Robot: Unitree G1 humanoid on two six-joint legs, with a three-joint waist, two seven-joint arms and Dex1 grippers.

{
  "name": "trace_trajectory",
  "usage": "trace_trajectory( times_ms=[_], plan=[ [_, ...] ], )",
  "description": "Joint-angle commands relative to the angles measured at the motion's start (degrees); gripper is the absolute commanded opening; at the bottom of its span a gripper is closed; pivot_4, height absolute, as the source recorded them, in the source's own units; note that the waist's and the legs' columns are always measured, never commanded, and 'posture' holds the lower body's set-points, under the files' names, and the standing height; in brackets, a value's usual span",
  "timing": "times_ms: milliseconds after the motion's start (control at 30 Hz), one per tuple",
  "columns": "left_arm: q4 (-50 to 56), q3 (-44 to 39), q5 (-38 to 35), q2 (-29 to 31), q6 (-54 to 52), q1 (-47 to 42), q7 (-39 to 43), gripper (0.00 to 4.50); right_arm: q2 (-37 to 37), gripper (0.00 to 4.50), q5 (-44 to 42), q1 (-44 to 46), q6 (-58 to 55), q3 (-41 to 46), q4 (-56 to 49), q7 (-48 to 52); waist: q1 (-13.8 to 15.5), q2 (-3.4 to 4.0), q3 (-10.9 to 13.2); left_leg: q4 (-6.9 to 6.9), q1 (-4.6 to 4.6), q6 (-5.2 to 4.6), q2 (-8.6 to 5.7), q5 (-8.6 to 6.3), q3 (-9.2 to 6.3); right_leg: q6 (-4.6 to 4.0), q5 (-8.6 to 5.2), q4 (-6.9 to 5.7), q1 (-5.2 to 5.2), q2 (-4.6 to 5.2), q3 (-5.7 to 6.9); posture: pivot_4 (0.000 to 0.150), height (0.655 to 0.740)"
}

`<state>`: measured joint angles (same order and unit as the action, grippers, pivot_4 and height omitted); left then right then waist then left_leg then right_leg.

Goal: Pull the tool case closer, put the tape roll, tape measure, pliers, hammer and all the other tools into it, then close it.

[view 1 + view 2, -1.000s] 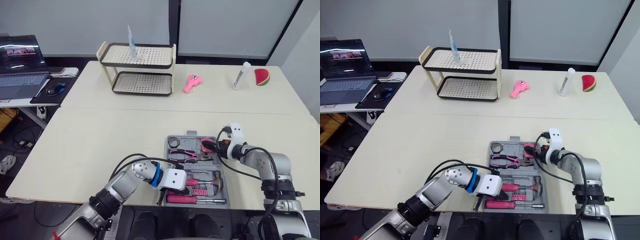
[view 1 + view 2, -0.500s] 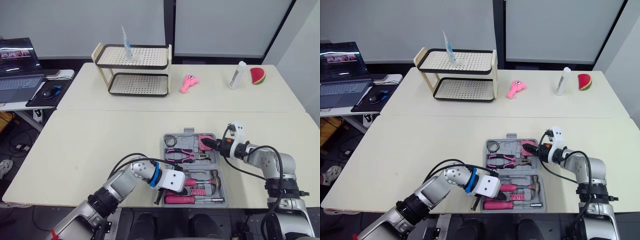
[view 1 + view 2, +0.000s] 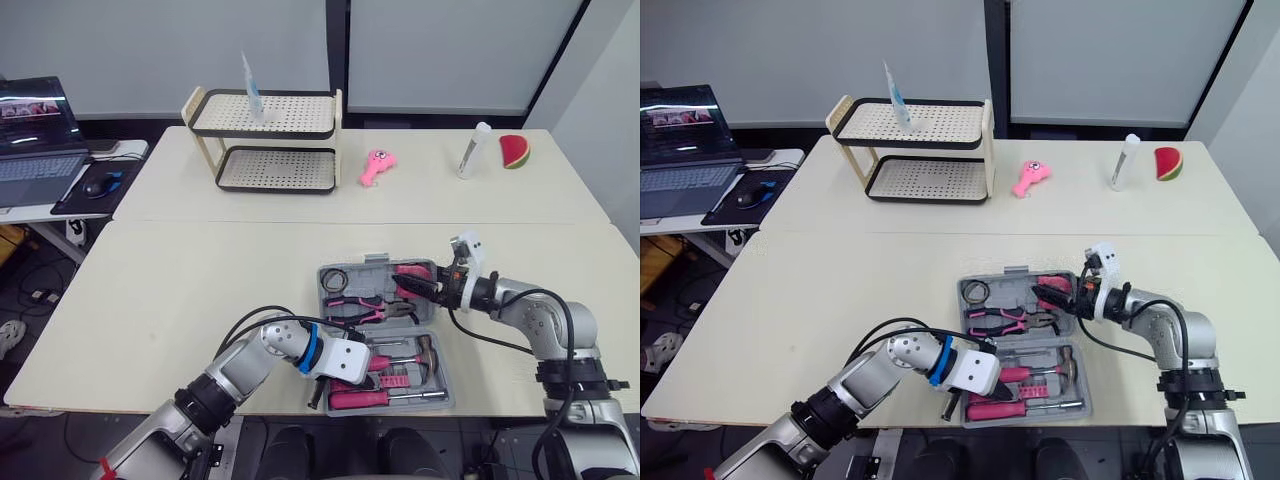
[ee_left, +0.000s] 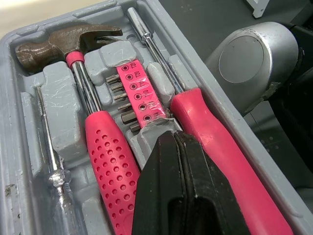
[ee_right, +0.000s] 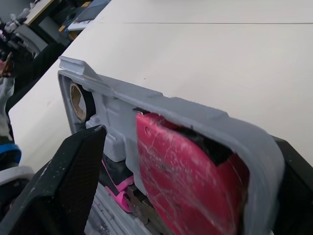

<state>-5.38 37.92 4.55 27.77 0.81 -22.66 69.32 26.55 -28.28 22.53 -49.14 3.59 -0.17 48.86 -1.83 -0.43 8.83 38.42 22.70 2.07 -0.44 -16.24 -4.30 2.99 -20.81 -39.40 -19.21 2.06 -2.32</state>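
While the tool case [image 3: 375, 262] lies open at the lower centre of the tabletop [image 3: 200, 290], the right hand [image 3: 405, 287] is clamped on the right edge of its far half, just beside the pink tape measure [image 5: 181, 166]; the tape roll [image 5: 78, 100] and pliers [image 3: 365, 305] sit in that same half. The left hand [image 4: 172, 136], fingers pressed together, points into the near half between the hammer [image 4: 78, 73] and a pink screwdriver [image 4: 210, 142].

A cream table [image 3: 200, 270] bearing a two-tier rack [image 3: 275, 115] fronts pale wall panels [image 3: 130, 40].
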Motion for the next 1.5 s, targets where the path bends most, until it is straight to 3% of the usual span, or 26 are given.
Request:
trace_trajectory(
  times_ms=[33, 267, 500, 700, 1033, 1167, 1333, 1500],
  plan=[
    [-5.5, 2.09, 4.99, 2.32, -1.85, 2.1, -0.31, 0.0, 2.42, 4.42, -0.49, -1.42, 3.37, -1.7, -5.09, 3.4, 0.04, 0.0, 0.0, 0.0, -0.01, 0.0, 0.0, 0.0, 0.0, 0.0, 0.0, 0.01, 0.0, 0.0, 0.0, 0.15, 0.729],
    [6.44, -6.14, -4.72, 4.45, -6.96, 4.62, 1.47, 0.0, 8.98, 4.42, 1.83, -6.13, 9.86, -4.4, -13.07, 6.14, -0.05, -0.02, 0.05, -0.02, 0.08, 0.0, 0.03, 0.0, -0.03, 0.0, 0.0, 0.04, -0.08, -0.01, 0.0, 0.15, 0.729],
    [22.51, -15.1, -15.82, 16.7, -17.18, 10.98, 7.11, 0.0, 15.08, 4.42, 4.71, -10.3, 14.41, -5.52, -21.96, 6.67, 0.1, 0.0, 0.23, -0.06, 0.18, 0.0, 0.02, 0.0, -0.04, -0.01, 0.0, 0.13, -0.13, 0.03, 0.0, 0.15, 0.729],
    [20.43, -21.6, -17.07, 23.24, -19.51, 15.79, 5.25, 0.0, 25.23, 4.42, 6.45, -17.52, 17.41, -3.38, -31.13, 10.86, 0.6, 0.08, 0.3, -0.13, 0.18, 0.0, 0.01, 0.0, -0.1, -0.01, -0.01, 0.29, -0.06, 0.04, 0.02, 0.15, 0.729],
    [17.53, -24.17, -15.03, 18.81, -22.56, 15.41, -5.41, 0.0, 41.51, 4.42, 8.95, -29.38, 20.05, 5.71, -35.65, 18.92, 0.84, -0.07, 0.45, -0.12, 0.17, 0.0, -0.03, 0.0, -0.02, -0.01, 0.0, 0.34, -0.03, 0.09, 0.04, 0.15, 0.729],
    [19.07, -23.43, -14.34, 17.02, -24.32, 15.63, -8.26, 0.0, 42.82, 4.42, 9.16, -30.96, 19.62, 6.77, -34.94, 19.08, 0.85, -0.13, 0.46, -0.15, 0.18, 0.0, 0.05, 0.0, -0.06, -0.02, 0.0, 0.35, -0.03, 0.08, 0.01, 0.15, 0.729],
    [20.08, -22.12, -12.95, 15.67, -25.05, 16.01, -10.5, 0.0, 42.81, 4.42, 13.72, -30.6, 20.77, 3.53, -33.22, 16.53, 0.84, -0.12, 0.46, -0.13, 0.17, 0.0, 0.01, 0.0, 0.0, -0.02, 0.0, 0.35, -0.02, 0.09, -0.01, 0.15, 0.729],
    [19.39, -18.72, -9.7, 12.88, -25.6, 15.11, -13.14, 0.0, 43.17, 4.42, 23.79, -28.4, 22.51, -5.58, -31.58, 12.71, 0.9, -0.11, 0.45, -0.13, 0.18, 0.0, 0.0, 0.0, -0.01, -0.02, 0.0, 0.35, -0.03, 0.09, -0.02, 0.15, 0.729]
  ],
)
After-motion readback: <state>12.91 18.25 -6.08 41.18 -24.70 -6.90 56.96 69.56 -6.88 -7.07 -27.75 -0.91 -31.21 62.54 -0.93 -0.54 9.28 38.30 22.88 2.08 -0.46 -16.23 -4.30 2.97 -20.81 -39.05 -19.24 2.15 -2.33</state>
